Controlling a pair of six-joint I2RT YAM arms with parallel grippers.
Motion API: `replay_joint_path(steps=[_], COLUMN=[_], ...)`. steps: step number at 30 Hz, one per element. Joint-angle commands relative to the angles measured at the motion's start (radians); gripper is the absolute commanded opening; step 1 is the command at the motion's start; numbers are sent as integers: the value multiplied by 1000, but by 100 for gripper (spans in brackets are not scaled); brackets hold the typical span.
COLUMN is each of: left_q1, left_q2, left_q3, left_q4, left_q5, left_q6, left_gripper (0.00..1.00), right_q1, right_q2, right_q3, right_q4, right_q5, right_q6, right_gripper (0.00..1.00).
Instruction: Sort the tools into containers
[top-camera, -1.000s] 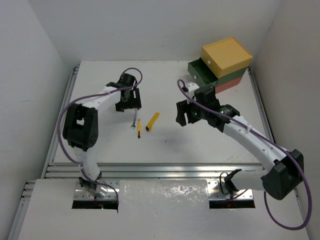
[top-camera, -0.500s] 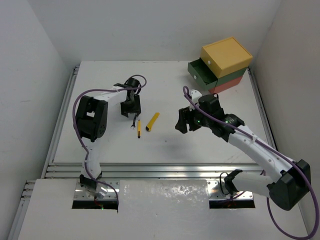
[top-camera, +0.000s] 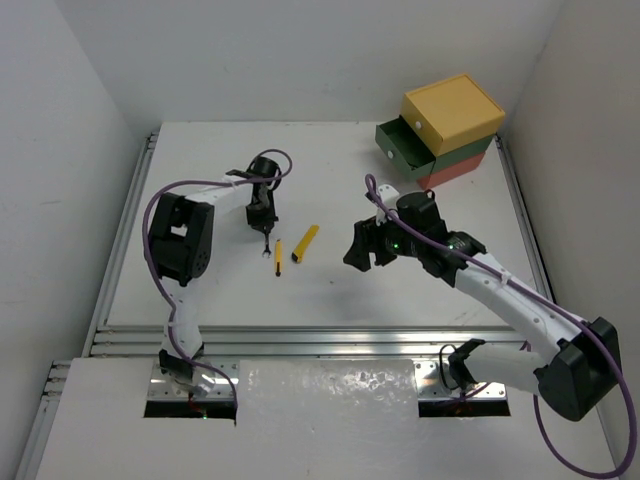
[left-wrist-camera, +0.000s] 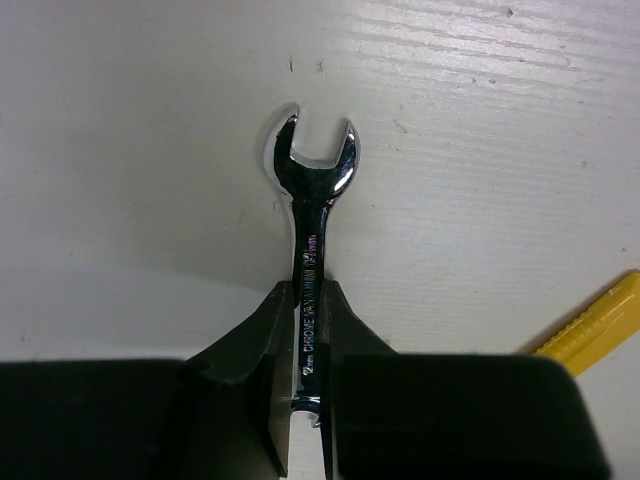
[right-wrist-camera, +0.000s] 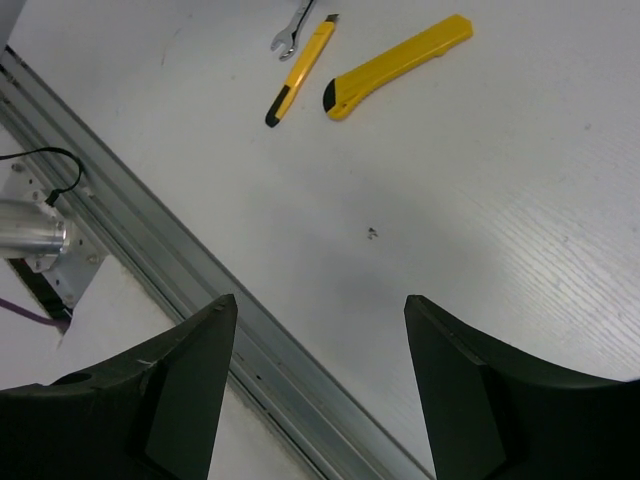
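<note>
White table (left-wrist-camera: 120, 120): wrench (left-wrist-camera: 312, 190) shank pinched btwn left fingers (left-wrist-camera: 255, 350).

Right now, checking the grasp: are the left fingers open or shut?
Shut: left gripper fingers clamp the silver wrench shank, no gap either side.

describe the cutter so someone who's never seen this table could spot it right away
On the white table, left of centre, three small tools lie close together. The cutter is the rightmost of them: a flat, broad yellow bar with a black end, where the screwdriver beside it is thinner and the wrench is silver.
</note>
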Motion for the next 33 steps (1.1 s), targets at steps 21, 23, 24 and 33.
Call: replay_joint_path(steps=[21,23,24,33], left_q1=[-30,-45,-58,-142], left_q2=[-745,-816,-837,-942], left_q3=[-482,-510,-515,-530], left_q4=[282,310,319,360], left_q5=[252,285,312,368], left_q6=[-193,-226,-236,-306], left_gripper=[0,0,0,0], right_q1=[131,142,145,190], right_q2=[369,430,447,552], right_q3=[-26,3,31,137], right_q4=[777,813,821,834], right_q5=[-229,-229,-231,-183], right_q6=[280,306,334,349], right_gripper=[95,89,87,58])
